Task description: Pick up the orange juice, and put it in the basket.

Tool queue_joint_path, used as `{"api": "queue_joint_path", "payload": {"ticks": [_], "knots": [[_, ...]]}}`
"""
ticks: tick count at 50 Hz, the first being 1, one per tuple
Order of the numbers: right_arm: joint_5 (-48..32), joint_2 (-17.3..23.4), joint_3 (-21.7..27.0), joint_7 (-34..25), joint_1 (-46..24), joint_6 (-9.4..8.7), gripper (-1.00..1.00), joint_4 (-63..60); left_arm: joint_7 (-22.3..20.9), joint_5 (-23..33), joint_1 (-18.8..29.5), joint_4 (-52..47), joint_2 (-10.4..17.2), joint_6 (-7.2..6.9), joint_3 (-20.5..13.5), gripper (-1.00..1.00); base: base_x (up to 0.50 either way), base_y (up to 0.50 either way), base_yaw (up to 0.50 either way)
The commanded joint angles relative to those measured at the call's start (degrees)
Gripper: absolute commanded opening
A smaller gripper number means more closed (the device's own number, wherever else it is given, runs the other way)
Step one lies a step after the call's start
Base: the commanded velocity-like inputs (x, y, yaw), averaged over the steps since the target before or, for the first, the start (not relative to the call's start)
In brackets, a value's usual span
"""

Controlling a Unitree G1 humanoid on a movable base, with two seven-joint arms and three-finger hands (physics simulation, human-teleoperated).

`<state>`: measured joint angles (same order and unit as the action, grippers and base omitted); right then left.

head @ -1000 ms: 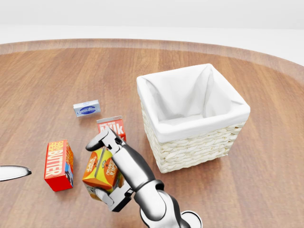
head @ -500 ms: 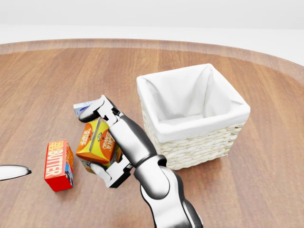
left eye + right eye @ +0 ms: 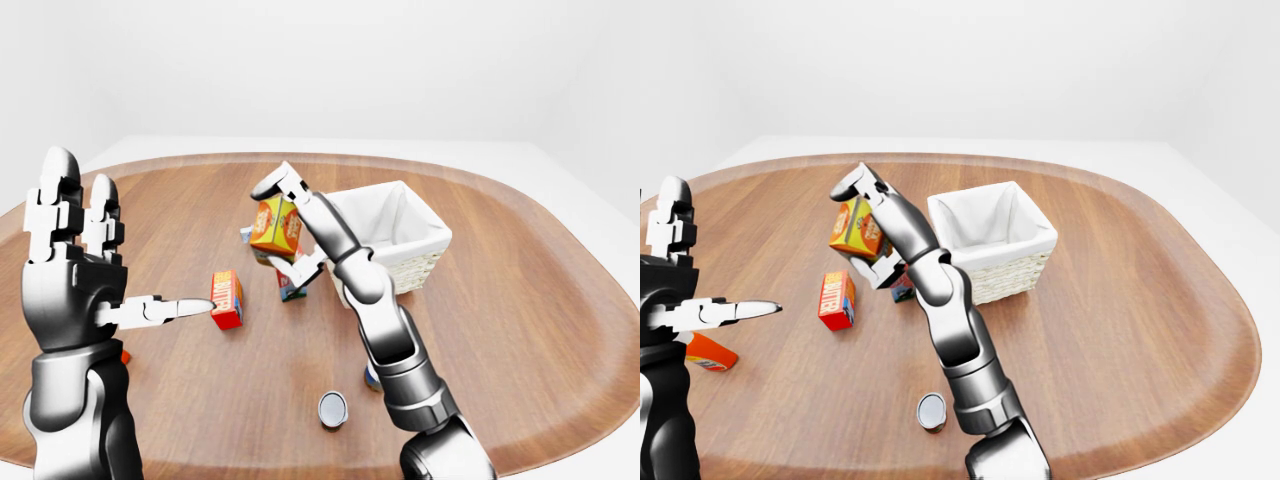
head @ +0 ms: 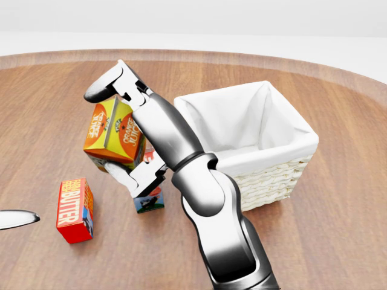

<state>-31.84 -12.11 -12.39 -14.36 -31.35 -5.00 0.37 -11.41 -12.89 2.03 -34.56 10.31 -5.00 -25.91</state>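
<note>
The orange juice carton is orange and yellow and hangs in the air above the wooden table, left of the basket. My right hand is shut on it, one finger over its top and another under it. The white-lined wicker basket stands at the centre right of the head view, open and with nothing in it. My left hand is open and holds nothing, raised at the left of the left-eye view; only a fingertip of it shows in the head view.
A red butter box lies at the lower left. A milk carton stands under the held juice, partly hidden by my hand. A small round can sits near the table's lower edge. An orange object lies by my left arm.
My right hand has lifted the orange juice off the table, up and slightly left in the head view. The milk carton now shows below it. The left hand has not moved.
</note>
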Motion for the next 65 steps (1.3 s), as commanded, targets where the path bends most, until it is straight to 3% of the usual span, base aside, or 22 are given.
{"api": "queue_joint_path", "payload": {"ticks": [1,28,49,65], "knots": [[1.07,1.36,2.99,0.05,-6.86,0.00,-1.00,-1.06,-0.03,-0.06,0.03,-0.13,0.05,0.00,-0.08,1.00,0.00,0.00,0.00],[4.55,6.43,6.90,0.31,-18.20,0.00,-1.00,-1.20,-0.10,0.10,-0.03,-0.19,-0.03,0.00,-0.02,1.00,0.00,0.00,0.00],[11.41,16.46,12.90,3.08,-27.50,0.00,-1.00,8.35,0.06,0.05,0.09,-0.05,0.02,0.00,0.08,1.00,0.00,0.00,0.00],[14.44,21.01,14.86,5.92,-30.63,0.00,-1.00,16.53,0.01,0.11,0.04,0.13,-0.02,0.00,0.12,1.00,0.00,0.00,0.00]]}}
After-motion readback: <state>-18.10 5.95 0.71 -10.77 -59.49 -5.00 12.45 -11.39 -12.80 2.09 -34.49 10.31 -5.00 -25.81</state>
